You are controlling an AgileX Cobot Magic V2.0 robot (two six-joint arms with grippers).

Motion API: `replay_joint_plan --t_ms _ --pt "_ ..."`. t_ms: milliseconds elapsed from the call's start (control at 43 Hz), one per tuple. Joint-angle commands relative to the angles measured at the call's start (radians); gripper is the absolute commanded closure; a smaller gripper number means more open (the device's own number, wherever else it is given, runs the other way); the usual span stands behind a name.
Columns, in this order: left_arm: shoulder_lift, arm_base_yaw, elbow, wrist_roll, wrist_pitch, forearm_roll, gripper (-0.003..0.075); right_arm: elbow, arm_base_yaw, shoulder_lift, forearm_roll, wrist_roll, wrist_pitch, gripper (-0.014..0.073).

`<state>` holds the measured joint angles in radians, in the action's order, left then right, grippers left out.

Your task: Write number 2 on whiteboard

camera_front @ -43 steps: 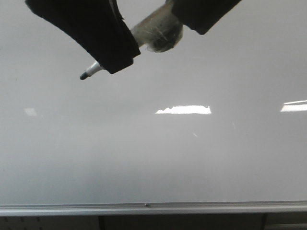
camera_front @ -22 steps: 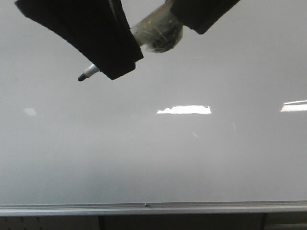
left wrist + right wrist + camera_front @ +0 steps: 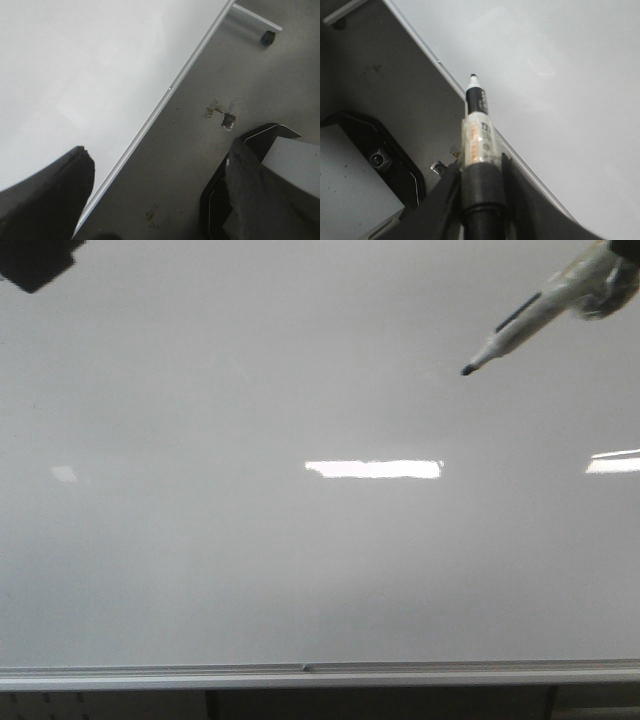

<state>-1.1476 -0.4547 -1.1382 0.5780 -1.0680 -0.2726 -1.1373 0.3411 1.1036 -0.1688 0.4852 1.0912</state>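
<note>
No writing can be read anywhere. The marker carries a label with small print on its barrel, too blurred to make out, and the whiteboard beside it bears no legible marks.

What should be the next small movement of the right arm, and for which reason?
Probably the right gripper should bring the marker tip down onto the whiteboard. It is shut on the marker, whose uncapped dark tip appears to hang short of the glossy surface, though the views cannot confirm a gap. No stroke of the number 2 is visible on the board, so writing has not yet begun.
</note>
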Motion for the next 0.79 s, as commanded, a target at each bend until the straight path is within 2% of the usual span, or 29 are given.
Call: replay_joint_plan --t_ms 0,116,232,395,767 --pt "0.064 0.029 0.008 -0.021 0.047 -0.027 0.0188 0.036 -0.087 -0.076 -0.013 -0.042 -0.127 0.0579" --pt "0.086 0.031 0.026 -0.021 0.059 -0.028 0.0188 0.159 -0.203 -0.152 -0.136 -0.043 -0.276 0.0579" --pt "0.086 0.031 0.026 -0.021 0.068 -0.028 0.0188 0.318 -0.251 -0.230 -0.239 -0.040 -0.504 0.0579" --pt "0.086 0.031 0.026 -0.021 0.092 -0.028 0.0188 0.509 -0.252 -0.271 -0.276 -0.040 -0.851 0.0579" --pt "0.086 0.031 0.026 -0.021 0.132 -0.028 0.0188 0.551 -0.137 -0.138 -0.298 0.001 -1.145 0.0579"
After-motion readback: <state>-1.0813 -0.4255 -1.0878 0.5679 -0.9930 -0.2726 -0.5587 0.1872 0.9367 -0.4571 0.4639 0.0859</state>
